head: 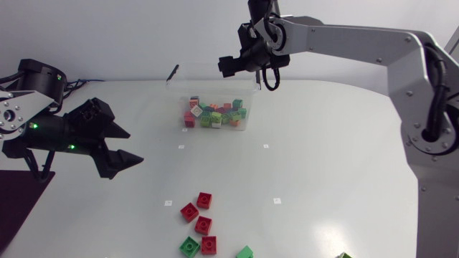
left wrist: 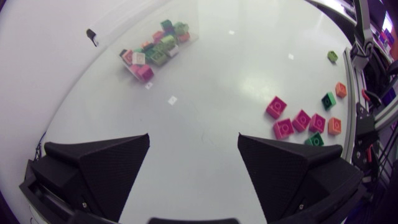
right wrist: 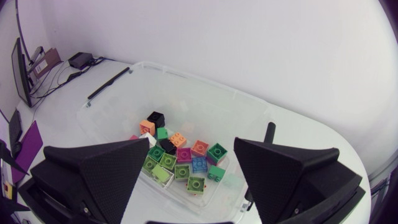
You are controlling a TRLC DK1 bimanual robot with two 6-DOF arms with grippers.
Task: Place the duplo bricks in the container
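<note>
R gripper (head: 231, 66) is held spread, empty, above container (head: 174, 86); L gripper (head: 133, 147) likewise spread. Near red bricks (head: 204, 225) should be approached vertically, one pinched w/o nudging neighbours.

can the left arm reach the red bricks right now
Probably yes: the left gripper is open and empty, only bare table lies between it and the red bricks; the right arm is over the container.

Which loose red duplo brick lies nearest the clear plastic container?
The red duplo brick at the cluster's end facing the clear plastic container; the others lie farther.
</note>
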